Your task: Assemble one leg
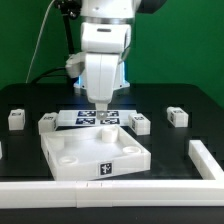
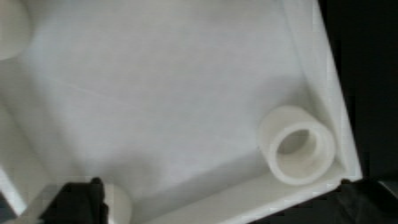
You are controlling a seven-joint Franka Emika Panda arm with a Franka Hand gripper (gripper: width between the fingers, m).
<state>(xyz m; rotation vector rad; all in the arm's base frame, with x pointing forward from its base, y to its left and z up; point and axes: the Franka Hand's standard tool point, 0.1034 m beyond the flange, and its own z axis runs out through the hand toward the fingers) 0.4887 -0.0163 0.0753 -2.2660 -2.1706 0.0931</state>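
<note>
Behind the long white rail is the big white square panel (image 1: 95, 158) with round holes in its corners. The wrist view shows one hole (image 2: 297, 148) up close. Just behind the panel, on the black table (image 1: 205, 128), one small white leg (image 1: 48, 122) sits on the exterior view's left. Another leg (image 1: 140, 123) sits on its right. The marker board (image 1: 95, 118) lies between them. The gripper (image 1: 98, 101) hangs over the panel's back edge. Its fingers are apart.

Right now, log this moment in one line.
gripper: over white panel, open | leg: loose on table, untouched | socket: empty
</note>
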